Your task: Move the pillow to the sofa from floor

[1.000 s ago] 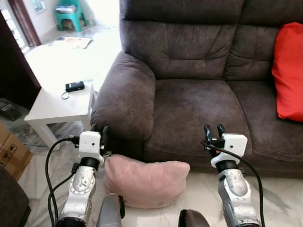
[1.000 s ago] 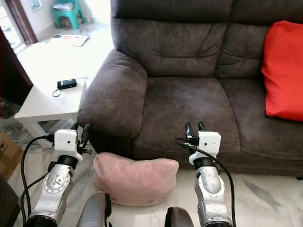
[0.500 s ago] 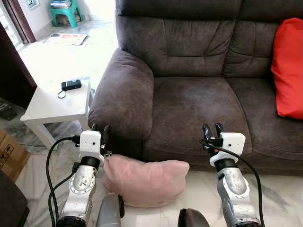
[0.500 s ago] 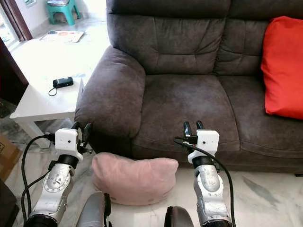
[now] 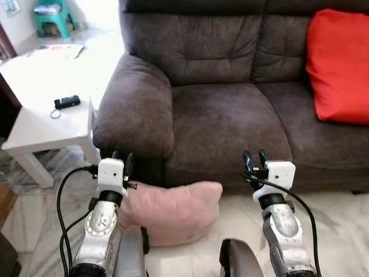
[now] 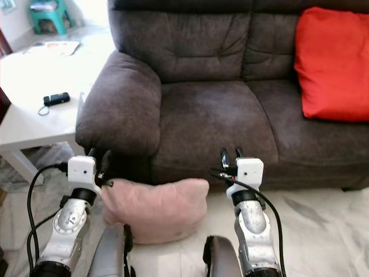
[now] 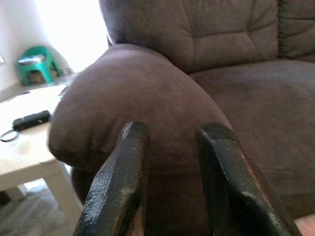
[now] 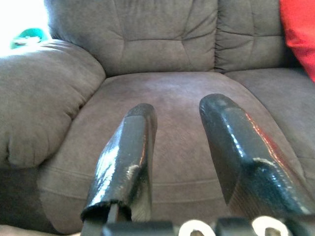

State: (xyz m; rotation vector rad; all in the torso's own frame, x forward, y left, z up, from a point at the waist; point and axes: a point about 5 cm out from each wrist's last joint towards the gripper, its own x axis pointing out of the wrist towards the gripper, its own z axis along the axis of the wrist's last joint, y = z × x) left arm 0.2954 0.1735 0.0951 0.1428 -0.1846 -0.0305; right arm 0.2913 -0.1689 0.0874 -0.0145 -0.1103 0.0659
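A pale pink pillow [image 5: 170, 210] lies on the marble floor, leaning against the front of the dark brown sofa [image 5: 225, 124] below its left armrest [image 5: 134, 112]. My left gripper [image 5: 121, 156] is raised just above the pillow's left end, open and holding nothing. To the pillow's right, my right gripper [image 5: 254, 156] is held up in front of the seat cushion's front edge, open and also holding nothing. In the left wrist view the black fingers [image 7: 123, 182] point at the armrest. The right wrist view has its fingers [image 8: 130, 152] aimed at the seat cushion.
A red cushion [image 5: 339, 63] leans on the sofa's right seat. A white side table [image 5: 43, 124] with a small black device [image 5: 67, 101] stands left of the armrest. A green stool [image 5: 49, 14] is far back left. Open marble floor [image 5: 340, 231] spreads right of the pillow.
The whole picture has shifted left, so the camera has turned right, showing more of the red cushion. Both grippers have moved down a little, and the pillow has not moved.
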